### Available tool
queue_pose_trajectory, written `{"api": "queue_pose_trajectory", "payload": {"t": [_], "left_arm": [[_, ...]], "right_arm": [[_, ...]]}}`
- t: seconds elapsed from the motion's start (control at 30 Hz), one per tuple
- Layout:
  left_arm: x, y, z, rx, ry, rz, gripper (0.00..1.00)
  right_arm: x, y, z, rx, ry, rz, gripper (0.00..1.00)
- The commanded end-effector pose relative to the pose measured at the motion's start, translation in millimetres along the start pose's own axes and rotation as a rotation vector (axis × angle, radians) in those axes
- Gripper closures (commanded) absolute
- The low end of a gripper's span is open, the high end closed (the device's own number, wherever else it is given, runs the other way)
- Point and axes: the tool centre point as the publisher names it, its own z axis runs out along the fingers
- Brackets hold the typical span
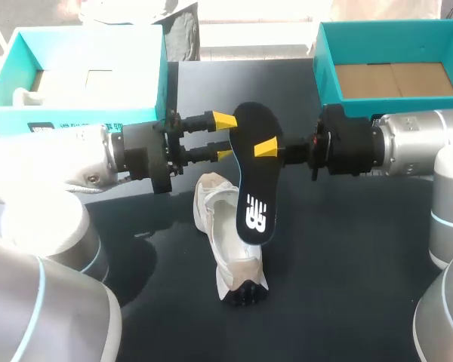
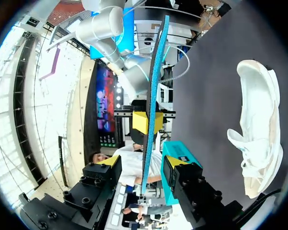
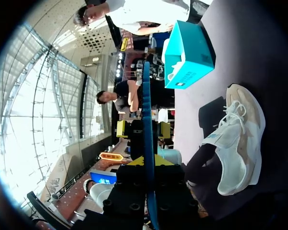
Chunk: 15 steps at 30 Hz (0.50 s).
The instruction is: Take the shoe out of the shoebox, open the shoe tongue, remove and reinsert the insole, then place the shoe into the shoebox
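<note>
Right pincer (image 1: 266,148) is clamped on the insole (image 1: 255,197). The right wrist view shows the insole edge-on, pinched between both fingers. It grips on the far side of the insole's middle, so the long printed end sticks out level toward the near side.

Left pincer (image 1: 224,137) is open and holds nothing. It sits opposite the right one. In the left wrist view the insole's edge runs between its spread fingers with a gap on each side. My read: it's staged for a handover or a second grip point to stop the insole swinging, but it hasn't committed.

The insole is level in the air, printed face up, well clear of the worktop (image 1: 347,264), and its printed end points toward the near side, above the shoe (image 1: 228,241). That orientation makes sense for feeding it back in.

The shoe lies on the worktop right under the insole, opening up, nothing holding it. It could slide when the insole pushes in, so one pincer should brace it.

So removal looks done, reinsertion is next, and boxing comes last.

At the far edge, the left teal box half (image 1: 75,121) and right teal box half (image 1: 328,72) are both open side up and well apart from the shoe. Can't tell which is base and which is lid.
</note>
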Motion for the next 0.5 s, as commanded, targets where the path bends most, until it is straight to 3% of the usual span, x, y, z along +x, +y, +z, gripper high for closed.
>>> {"api": "queue_pose_trajectory", "payload": {"t": [0.03,0.4,0.5], "left_arm": [[3.0,3,19,0.004,-0.033,0.0,0.46],[5.2,-4,32,0.031,-0.03,-0.01,0.53],[6.6,-7,32,0.031,-0.028,-0.014,0.6]], "right_arm": [[-0.3,2.1,7,0.02,-0.011,0.007,1.0],[-1.4,-0.1,9,0.016,-0.017,0.011,1.0],[-1.3,-0.1,8,0.014,-0.019,0.01,1.0]]}}
